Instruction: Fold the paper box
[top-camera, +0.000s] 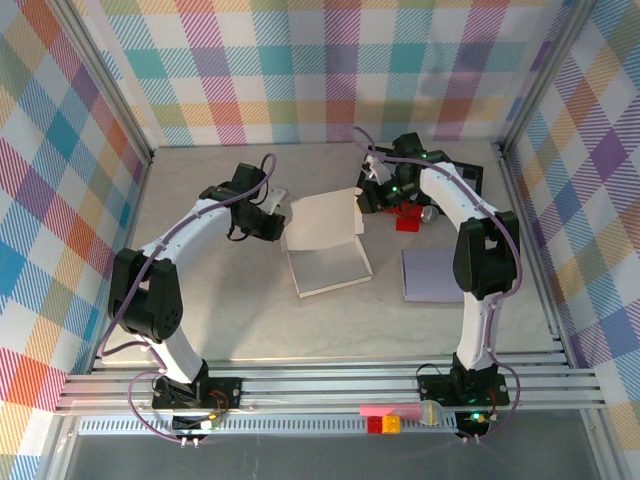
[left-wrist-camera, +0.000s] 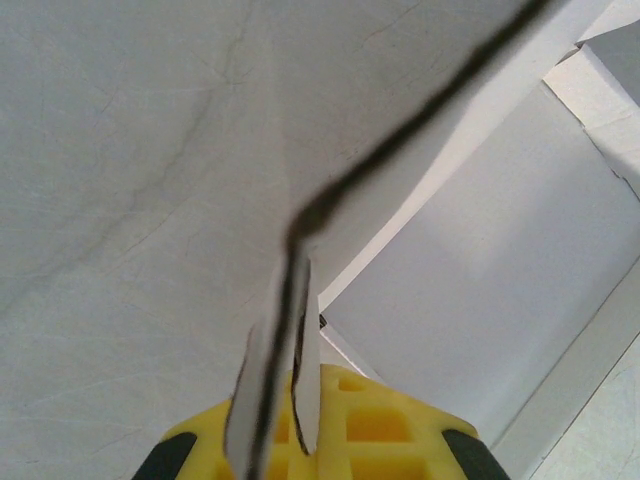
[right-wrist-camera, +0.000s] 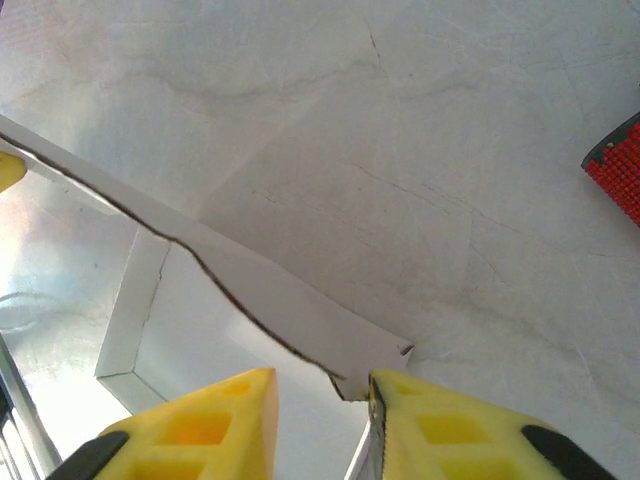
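Centre of top view: paper box (top-camera: 325, 245), I judge half-folded, flaps not yet tucked; my left gripper (left-wrist-camera: 285, 330) is clenched on its left edge, my right gripper (right-wrist-camera: 322, 388) gapes around its right edge.

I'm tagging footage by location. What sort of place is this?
Probably a lab robot-testing cell: plaid walls on an aluminium frame enclose a table, where the left arm and right arm, bolted at its near edge, handle a paper box.

the white paper box (top-camera: 330, 268) lies open, base flat with low walls, rear panel standing up.
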